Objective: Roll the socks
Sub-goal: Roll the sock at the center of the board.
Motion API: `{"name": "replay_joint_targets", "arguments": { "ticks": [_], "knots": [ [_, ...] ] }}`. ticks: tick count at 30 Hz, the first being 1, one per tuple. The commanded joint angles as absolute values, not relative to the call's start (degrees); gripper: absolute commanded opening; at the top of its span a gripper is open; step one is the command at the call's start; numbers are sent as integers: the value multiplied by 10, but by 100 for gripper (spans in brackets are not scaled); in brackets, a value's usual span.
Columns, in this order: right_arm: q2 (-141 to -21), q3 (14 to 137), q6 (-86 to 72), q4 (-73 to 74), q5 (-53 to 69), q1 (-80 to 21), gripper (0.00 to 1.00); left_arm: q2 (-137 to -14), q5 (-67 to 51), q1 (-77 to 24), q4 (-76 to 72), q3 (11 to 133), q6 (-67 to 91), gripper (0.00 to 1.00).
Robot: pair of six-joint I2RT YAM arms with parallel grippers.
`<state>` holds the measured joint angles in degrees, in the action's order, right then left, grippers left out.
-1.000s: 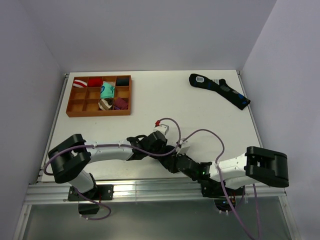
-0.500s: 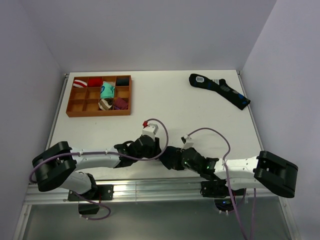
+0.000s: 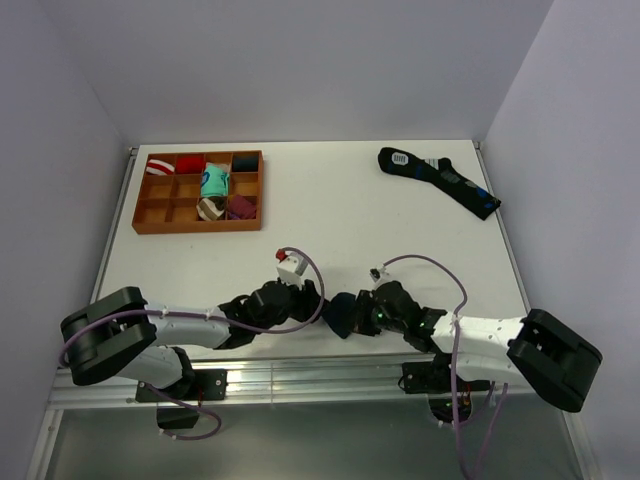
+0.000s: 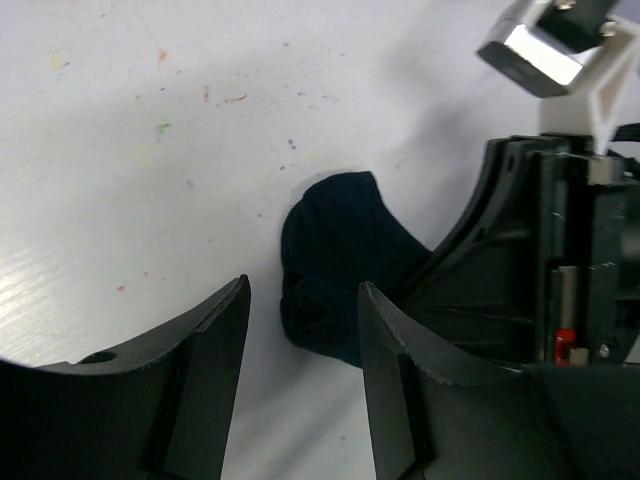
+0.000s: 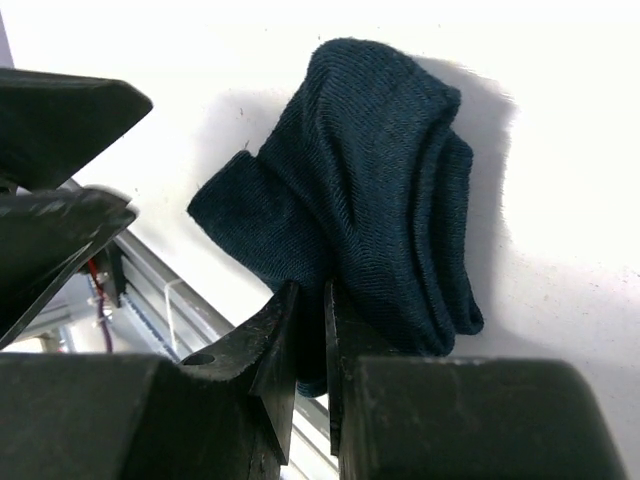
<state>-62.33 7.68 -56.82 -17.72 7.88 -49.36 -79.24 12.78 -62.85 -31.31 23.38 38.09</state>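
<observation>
Socks, top view: dark navy socks (image 3: pixel 338 316) bunched on the counter (image 3: pixel 330 215) near its front edge, between the two arms.
Left gripper, top view: left gripper (image 3: pixel 314 303) low over the counter, just left of the socks.
Right gripper, top view: right gripper (image 3: pixel 358 313) against the socks' right side.
Background, top view: orange tray (image 3: pixel 197 229) holding sock bundles at back left; long black sock (image 3: pixel 440 180) at back right, well apart from the arms.
Left wrist view: jaws spread; the near end of the socks (image 4: pixel 335 250) shows in the gap between them; right gripper's black body is against the socks' right side.
Right wrist view: jaws pressed nearly together, pinching a fold of the socks (image 5: pixel 390 170); rest of the fabric bulges in folds beyond the tips, lying on the counter; left gripper's spread jaws at left edge.
</observation>
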Motion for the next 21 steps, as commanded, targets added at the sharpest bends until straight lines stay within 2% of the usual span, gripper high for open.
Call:
{"name": "replay_joint_targets", "arguments": {
  "ticks": [1, 21],
  "knots": [
    [-639, 59, -569, -113, 114, -478, 19, -799, 99, -633, -411, 222, 359, 53],
    [-664, 54, -565, -130, 181, -420, 18, -886, 56, -636, -515, 197, 302, 52]
  ]
}}
